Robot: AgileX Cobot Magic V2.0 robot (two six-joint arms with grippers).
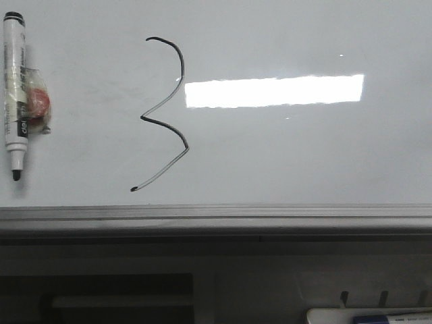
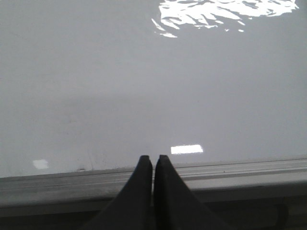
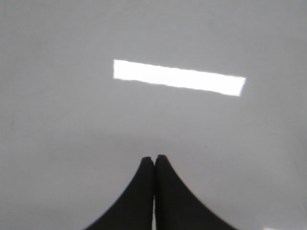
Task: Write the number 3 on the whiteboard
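The number 3 (image 1: 165, 115) is drawn on the whiteboard (image 1: 283, 162) in thin black marker line, sitting toward nine o'clock from the board's middle in the front view. It is angular and wobbly: a hooked curve at its top, a sharp point jutting toward nine o'clock at mid-height, a second bulge toward three o'clock, and a tail that thins and greys as it runs to a dark dot at seven o'clock. A bright rectangular light reflection (image 1: 273, 90) lies just beside the upper bulge, at three o'clock from it.

A white marker pen (image 1: 16, 98) lies well apart from the figure, at nine o'clock near the board's edge, its uncapped black tip pointing to six o'clock. Something red and small (image 1: 39, 101) rests against it, possibly wrapped in clear tape. A grey ledge (image 1: 216, 219) runs along the board's six o'clock edge.

The left gripper (image 2: 153, 159) has its jaws pressed together with nothing between, over the ledge. The right gripper (image 3: 154, 159) is likewise closed and empty, above bare board.
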